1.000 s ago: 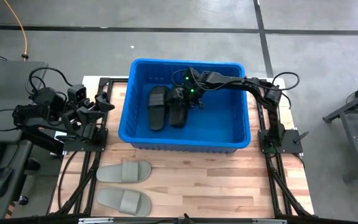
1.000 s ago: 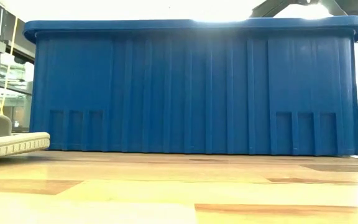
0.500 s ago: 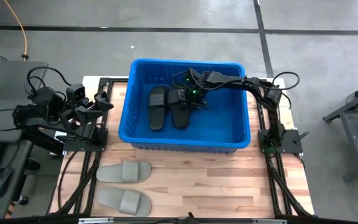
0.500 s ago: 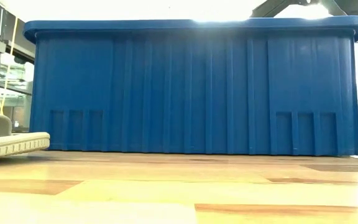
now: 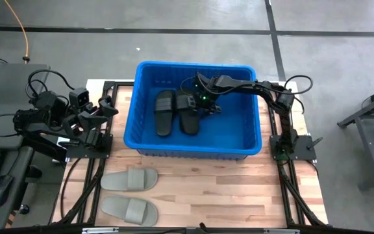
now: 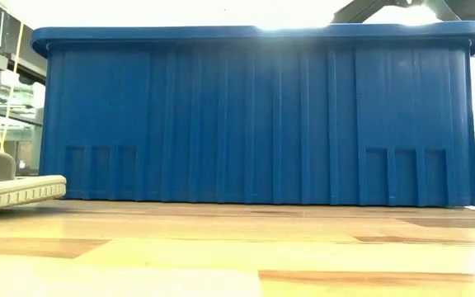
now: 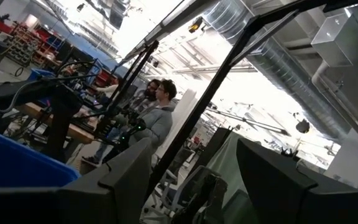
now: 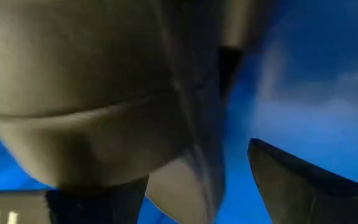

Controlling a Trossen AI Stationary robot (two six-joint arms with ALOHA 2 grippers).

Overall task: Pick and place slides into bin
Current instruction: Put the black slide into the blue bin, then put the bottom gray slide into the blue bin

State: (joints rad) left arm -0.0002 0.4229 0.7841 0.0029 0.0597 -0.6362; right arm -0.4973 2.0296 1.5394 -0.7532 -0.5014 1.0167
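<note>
Two black slides lie side by side on the floor of the blue bin (image 5: 193,65), one at the left (image 5: 164,112) and one at the right (image 5: 187,112). My right gripper (image 5: 204,106) reaches down into the bin, open, over the right slide's far right edge. In the right wrist view that slide (image 8: 92,81) fills the space by the fingers (image 8: 291,180). Two light grey slides (image 5: 130,179) (image 5: 130,209) rest flat on the table in front of the bin. My left gripper (image 7: 194,186) is open, held up at the table's left edge. My right gripper stands open from above around the right black slide's edge (image 8: 185,155), with blue bin floor showing between the slide and one finger. The slide lies flat on the bin floor. Whether the other finger touches it, I cannot tell.
The bin (image 6: 254,115) takes up the far half of the table, and its wall blocks the low view. One grey slide's sole (image 6: 11,191) shows at the low view's left. Bare wood lies to the right of the grey slides. People stand in the room beyond.
My right gripper has tipped further downward over the bin floor and let go of the right black slide. That slide stood tilted on its edge under the fingers a second ago and now lies flat beside the left one.
</note>
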